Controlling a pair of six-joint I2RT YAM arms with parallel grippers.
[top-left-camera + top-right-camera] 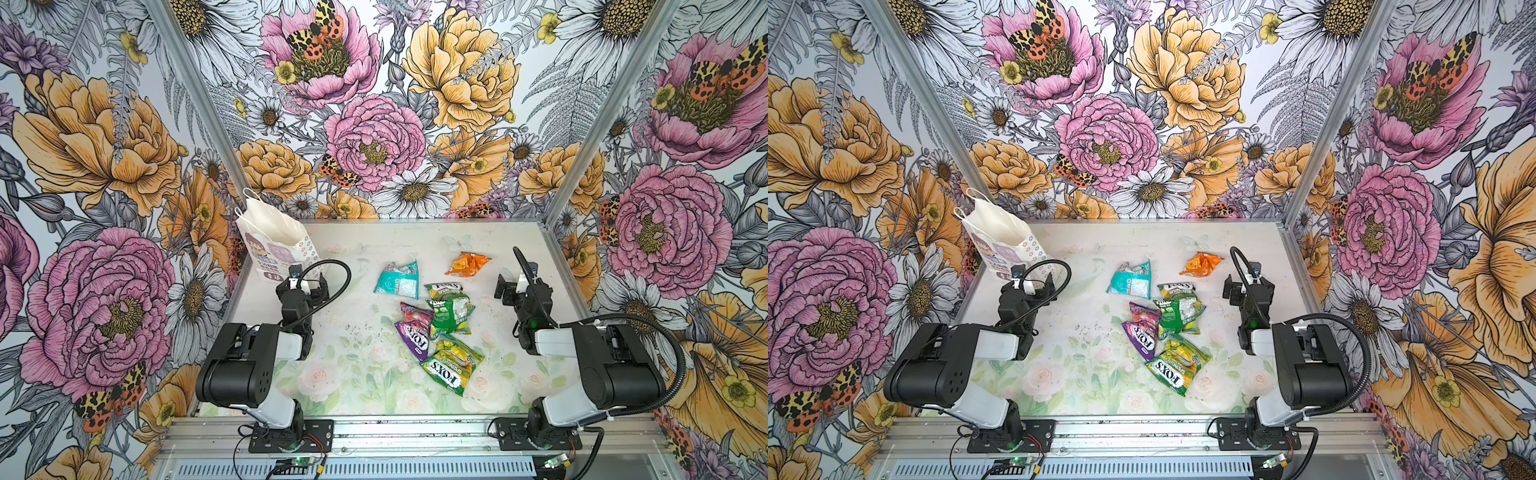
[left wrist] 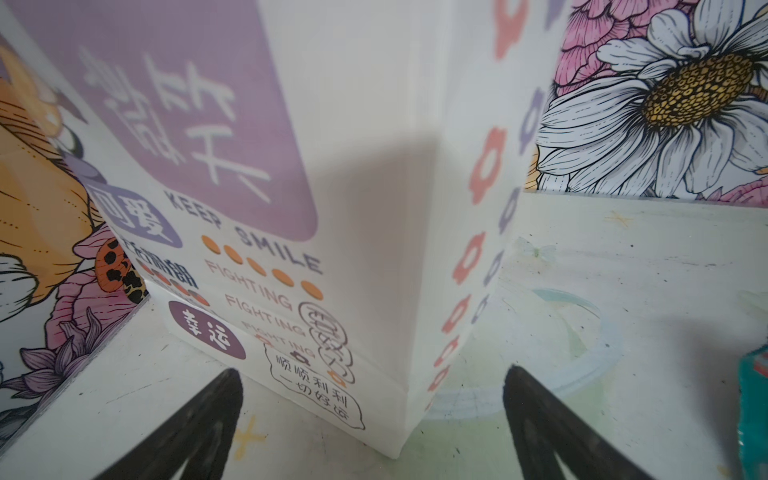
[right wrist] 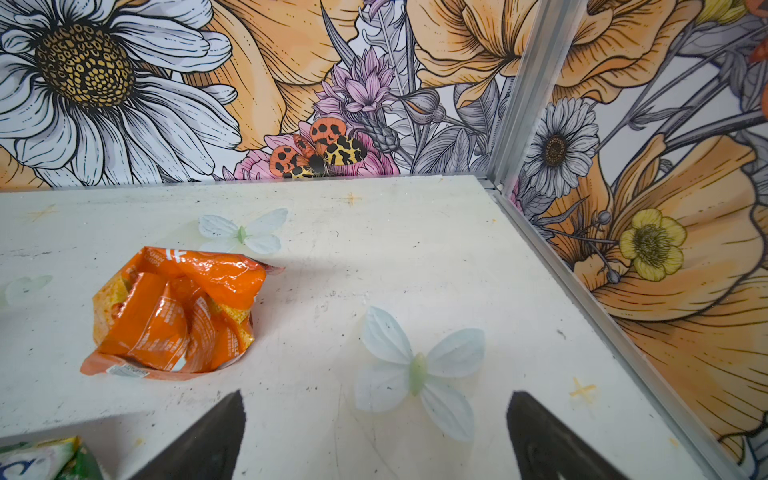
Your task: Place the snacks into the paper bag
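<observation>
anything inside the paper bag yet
The paper bag stands open, showing only its white inner wall. Its bottom is hidden by its own front, so emptiness cannot be confirmed.

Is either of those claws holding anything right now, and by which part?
Nothing is held. The left gripper is open, facing the paper bag; the right gripper is open near the orange packet.

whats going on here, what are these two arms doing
The job is putting the snack packets into the paper bag, but nothing is picked up yet. The left hand is open and empty, facing the bag's lower corner. The right hand is open and empty near the orange packet. All the snack packets lie on the table.
</observation>
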